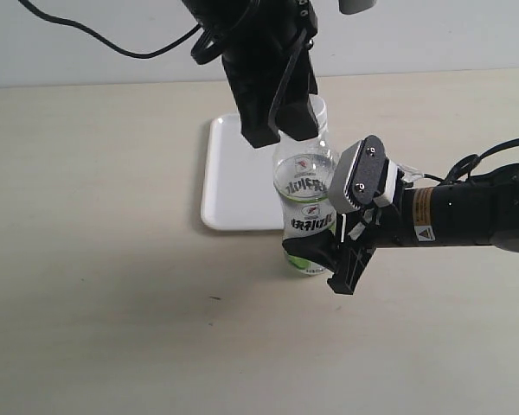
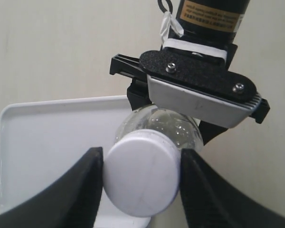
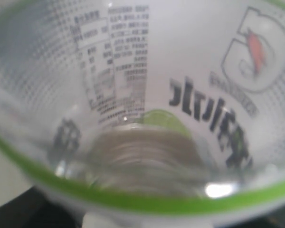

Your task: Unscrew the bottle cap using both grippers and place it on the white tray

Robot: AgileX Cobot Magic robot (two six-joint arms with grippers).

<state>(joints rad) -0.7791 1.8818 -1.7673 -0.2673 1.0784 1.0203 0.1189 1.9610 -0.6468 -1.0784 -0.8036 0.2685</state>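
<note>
A bottle (image 1: pixel 307 186) stands upright mid-bench (image 1: pixel 112 303), just before the white tray (image 1: pixel 233 173) lying toward the far edge. The left gripper (image 1: pixel 279 134) pinches its top from above; the right gripper (image 1: pixel 333 238), in from the right edge, clamps its labelled body.

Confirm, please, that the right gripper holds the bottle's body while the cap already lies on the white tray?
Not quite: the left wrist view shows the bottle cap on the bottle, gripped by the left gripper, not on the white tray. The right gripper does hold the bottle's body.
</note>
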